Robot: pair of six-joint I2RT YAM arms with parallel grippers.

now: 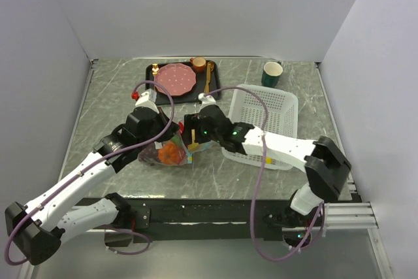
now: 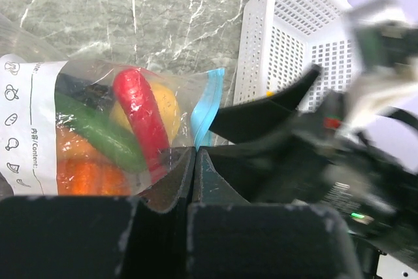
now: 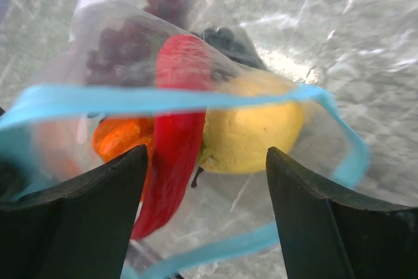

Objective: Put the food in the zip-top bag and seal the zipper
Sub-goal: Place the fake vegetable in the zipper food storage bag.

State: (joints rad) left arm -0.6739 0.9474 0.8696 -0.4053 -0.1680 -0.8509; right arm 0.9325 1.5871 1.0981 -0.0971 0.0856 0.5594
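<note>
Nearest the arm bases we've got a strip of open marble tabletop running along the near edge. Just beyond it sits the zip-top bag, hemmed in on both sides. The left gripper has its jaws pressed together on the bag's plastic just beside the zipper. The right gripper faces the bag's mouth with its jaws spread wide, holding nothing.

There's open tabletop out to the left as far as the wall. On the right it's tighter: the white mesh basket lies just behind the right gripper.

The bag is clear and soft, printed white at one end, and full. Inside we see a red chili, a lemon, an orange fruit, dark grapes and a green vegetable. The mouth points right, toward the basket. Its teal strip gapes in a loop, unsealed. In the left wrist view the chili slants almost alongside that strip.

Farther back are the black tray with its pink plate, then a green cup.
</note>
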